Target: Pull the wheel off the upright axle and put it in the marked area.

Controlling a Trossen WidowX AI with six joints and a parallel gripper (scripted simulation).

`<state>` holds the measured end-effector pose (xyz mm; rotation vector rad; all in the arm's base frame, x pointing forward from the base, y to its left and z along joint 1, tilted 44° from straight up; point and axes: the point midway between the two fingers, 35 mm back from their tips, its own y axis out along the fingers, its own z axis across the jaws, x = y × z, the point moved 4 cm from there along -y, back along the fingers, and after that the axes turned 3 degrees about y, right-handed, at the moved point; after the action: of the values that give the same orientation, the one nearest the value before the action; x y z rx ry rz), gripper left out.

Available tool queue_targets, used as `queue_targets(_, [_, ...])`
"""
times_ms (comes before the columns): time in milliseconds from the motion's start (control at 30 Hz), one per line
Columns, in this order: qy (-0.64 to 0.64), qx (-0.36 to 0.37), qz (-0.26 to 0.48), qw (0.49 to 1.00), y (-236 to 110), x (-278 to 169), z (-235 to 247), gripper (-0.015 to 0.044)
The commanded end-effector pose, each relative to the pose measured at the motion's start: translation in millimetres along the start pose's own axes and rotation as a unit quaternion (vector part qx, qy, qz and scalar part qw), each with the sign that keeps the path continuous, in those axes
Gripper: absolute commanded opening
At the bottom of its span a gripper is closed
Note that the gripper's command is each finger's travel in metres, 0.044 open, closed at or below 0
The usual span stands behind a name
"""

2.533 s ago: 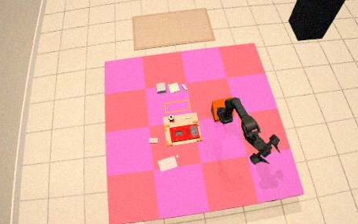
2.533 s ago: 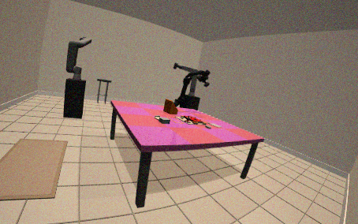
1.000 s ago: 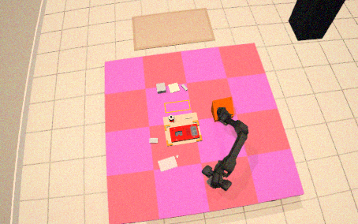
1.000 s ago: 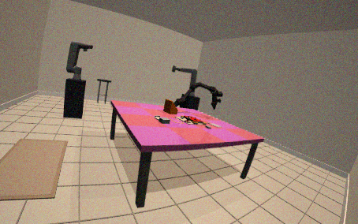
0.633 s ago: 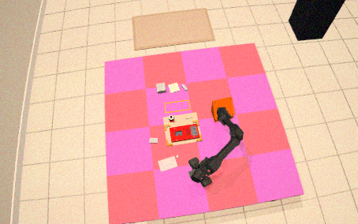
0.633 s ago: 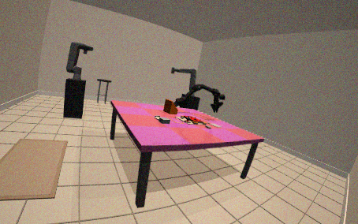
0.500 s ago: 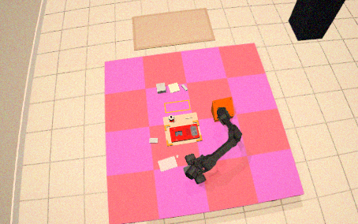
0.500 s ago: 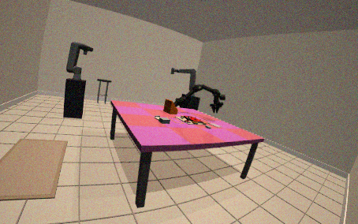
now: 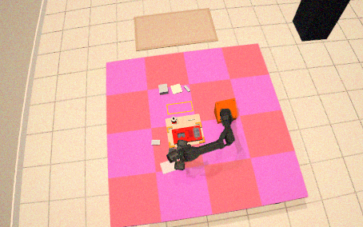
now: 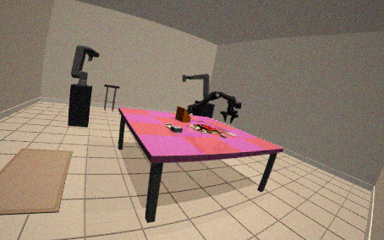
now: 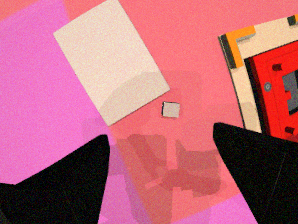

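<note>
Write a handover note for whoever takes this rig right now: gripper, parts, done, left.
Gripper: open, holding nothing, above the table beside a white card, just off the corner of the red-and-tan board.
Wheel: on its upright axle at the board's far corner, untouched.
Marked area: the yellow outline just beyond the board, nothing inside it.
Done: nothing beyond bringing the gripper near the board.
Left: reach the wheel, grasp it, pull it up off the axle, set it inside the outline, open and back away.
</note>
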<state>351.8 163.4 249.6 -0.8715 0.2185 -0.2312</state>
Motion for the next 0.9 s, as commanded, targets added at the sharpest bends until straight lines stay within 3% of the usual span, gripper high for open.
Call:
queue_targets(0, [0.086, -0.018, 0.009, 0.996, 7.0, 26.8, -34.5, 0.0300])
queue_targets(400, [0.339, -0.050, 0.035, 0.939, 17.7, 89.9, -152.7, 0.0300])
queue_targets(867, [0.608, -0.049, 0.084, 0.788, 20.9, 108.8, -302.7, 0.0300])
